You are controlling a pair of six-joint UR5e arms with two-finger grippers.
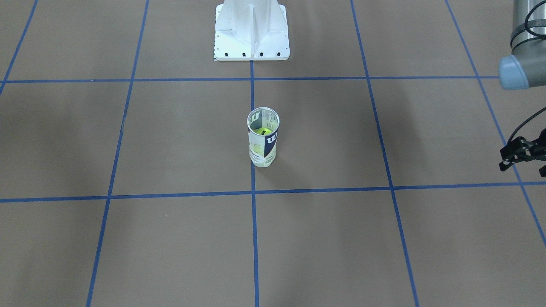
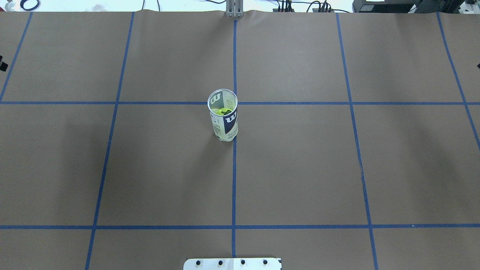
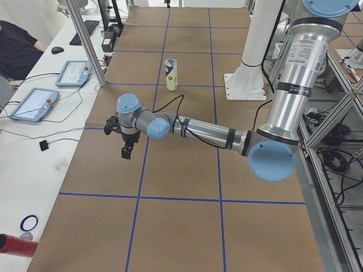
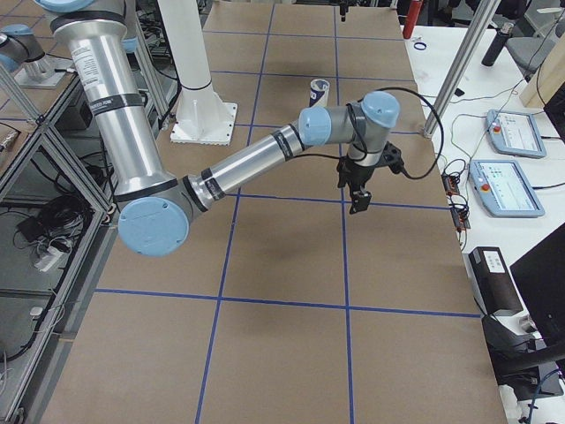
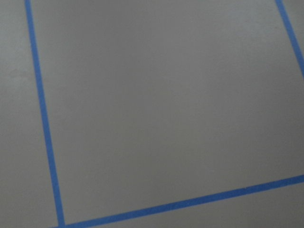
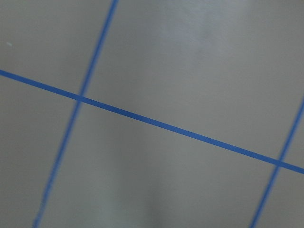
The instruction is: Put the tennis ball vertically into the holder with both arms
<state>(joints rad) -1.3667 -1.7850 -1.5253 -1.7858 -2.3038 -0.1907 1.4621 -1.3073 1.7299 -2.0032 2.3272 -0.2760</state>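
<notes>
The holder (image 1: pixel 263 136), a clear tube with a white and navy label and a silver rim, stands upright at the table's middle. It also shows in the overhead view (image 2: pixel 224 122). A yellow tennis ball (image 1: pixel 263 130) lies inside it, seen through the open top (image 2: pixel 224 111). My left gripper (image 3: pixel 126 152) hangs over the table far to the holder's left; only black parts of it (image 1: pixel 522 153) show at the front view's right edge. My right gripper (image 4: pixel 357 203) hangs far to the holder's right. Neither holds anything that I can see. Both are open.
The white pedestal base (image 1: pixel 251 38) stands at the robot's side of the table. Blue tape lines grid the brown table (image 2: pixel 300 168). A side bench with tablets (image 3: pixel 34 103) and cables runs along the far edge. A person (image 3: pixel 17 48) sits there.
</notes>
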